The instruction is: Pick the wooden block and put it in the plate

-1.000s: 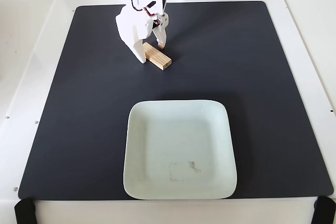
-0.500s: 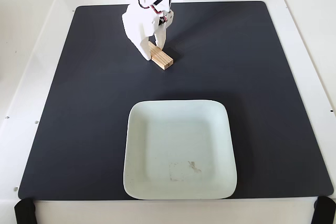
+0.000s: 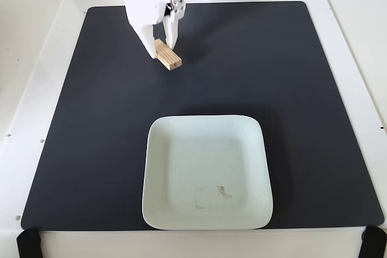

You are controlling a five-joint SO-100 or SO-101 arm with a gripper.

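In the fixed view the gripper (image 3: 161, 47) stands open astride the upper end of the wooden block (image 3: 169, 56). The block's long axis runs diagonally toward lower right, and the plate (image 3: 158, 149) lies well below it.

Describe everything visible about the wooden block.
The wooden block is a small, light-tan rectangular bar with a darker spot on its near end face. It lies on the black mat, slanted in the fixed view from upper left to lower right, well above the plate and outside it. The white end effector straddles its upper-left end, one finger on each side; whether the fingers press the wood cannot be told. The lower-right end is uncovered.
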